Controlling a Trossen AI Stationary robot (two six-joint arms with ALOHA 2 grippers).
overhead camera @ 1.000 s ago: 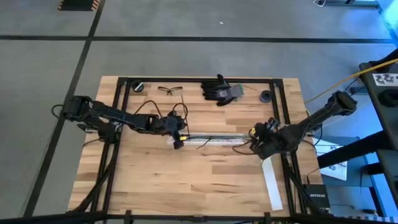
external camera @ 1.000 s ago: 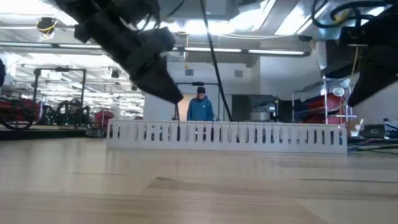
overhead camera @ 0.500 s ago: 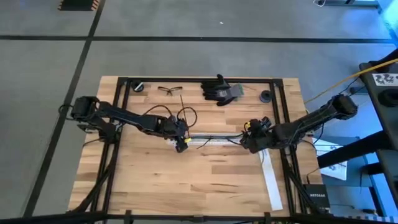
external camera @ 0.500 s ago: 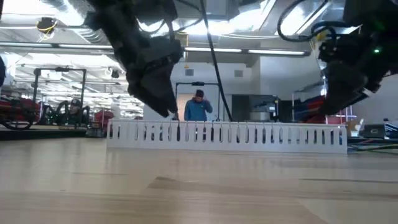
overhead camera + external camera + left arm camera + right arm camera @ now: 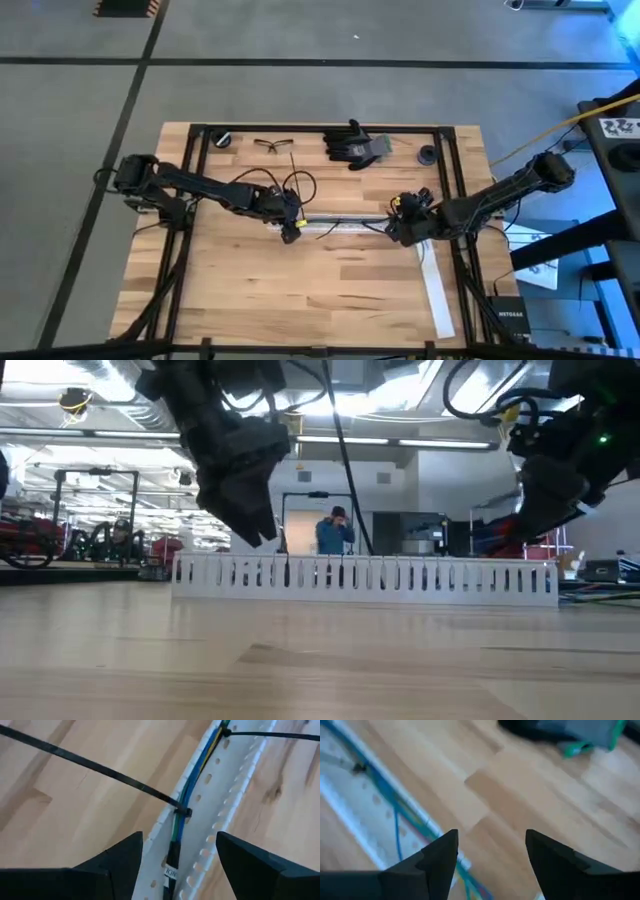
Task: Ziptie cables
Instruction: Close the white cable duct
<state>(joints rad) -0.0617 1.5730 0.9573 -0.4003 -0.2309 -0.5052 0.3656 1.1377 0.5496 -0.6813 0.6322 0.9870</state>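
Observation:
A white perforated channel (image 5: 345,226) lies across the table's middle. In it run the cables (image 5: 187,790), blue, green and yellow, bound by a black zip tie (image 5: 182,812) whose long tail slants away over the wood. A second zip tie (image 5: 225,732) sits farther along. My left gripper (image 5: 291,231) hangs open over the channel's left end, its fingers on either side of the channel (image 5: 177,865) and above it (image 5: 255,530). My right gripper (image 5: 393,228) is open above the channel's right end (image 5: 490,865).
A second white strip (image 5: 435,290) lies near the right edge. Black gloves (image 5: 352,145), safety glasses (image 5: 272,145) and two small black round parts (image 5: 222,140) (image 5: 428,154) sit along the far edge. A person (image 5: 335,532) stands in the room behind.
My right gripper has gone toward the table's left edge, from over the second strip to the channel's right end, then held still. My left gripper has tipped further downward and come a little lower over the channel's left end. The channel and cables have stayed put.

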